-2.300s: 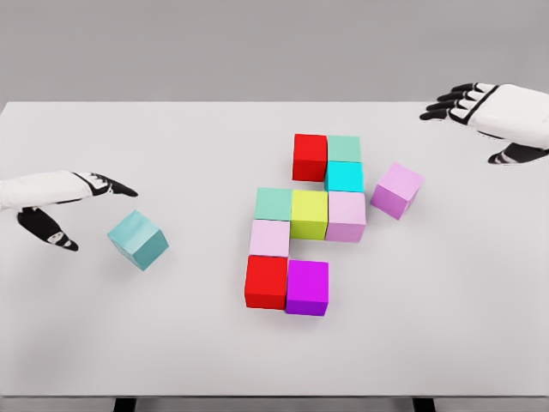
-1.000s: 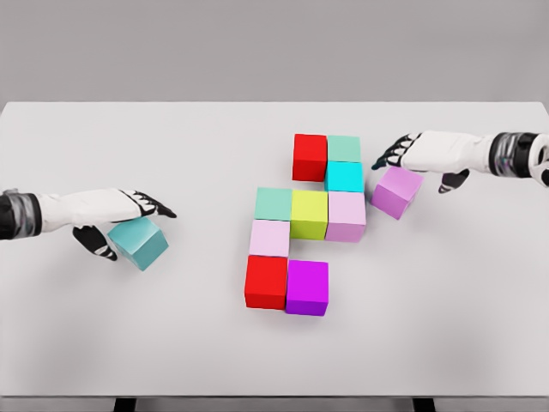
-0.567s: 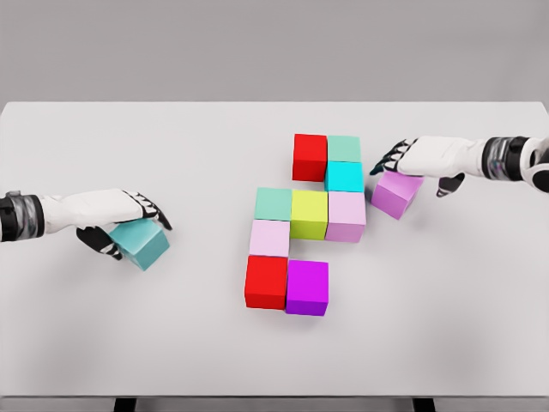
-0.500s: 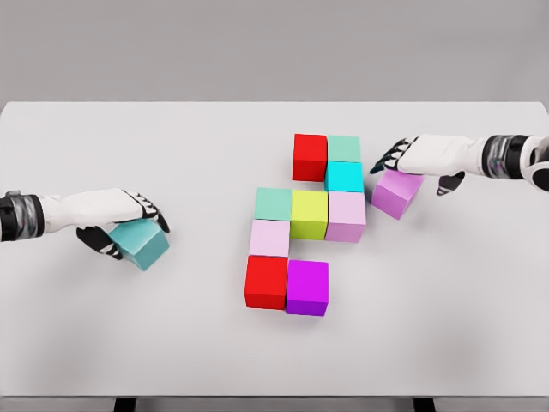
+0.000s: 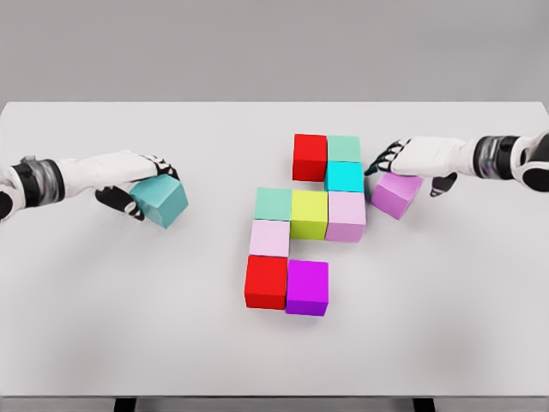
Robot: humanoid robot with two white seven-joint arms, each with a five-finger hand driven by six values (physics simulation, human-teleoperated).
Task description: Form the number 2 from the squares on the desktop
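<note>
- Your left robot hand (image 5: pixel 137 176) is clasped around the teal cube (image 5: pixel 160 201), thumb below and fingers over the top; the cube looks tilted and possibly raised off the surface (image 5: pixel 103 326), well apart from the cluster.
- Your right robot hand (image 5: pixel 412 159) lies over the top of the loose lilac cube (image 5: pixel 396 193), still open around it and not yet grasping; that cube sits just beside the cluster's right edge, skewed against the grid.
- The figure so far: red cube (image 5: pixel 310 157) and green cube (image 5: pixel 344 148) on top, cyan cube (image 5: pixel 344 177) under the green one, then a middle row of mint, yellow and pale lilac, a pink cube at left below it, and the lower red cube (image 5: pixel 267 281) and magenta cube (image 5: pixel 307 287) at the bottom.
- You are in the pick-and-carry step for the last two cubes, as I judge it.
- Next, the bottom row likely needs a cube right of the magenta one: square it up before lowering so it does not nudge its neighbours.
</note>
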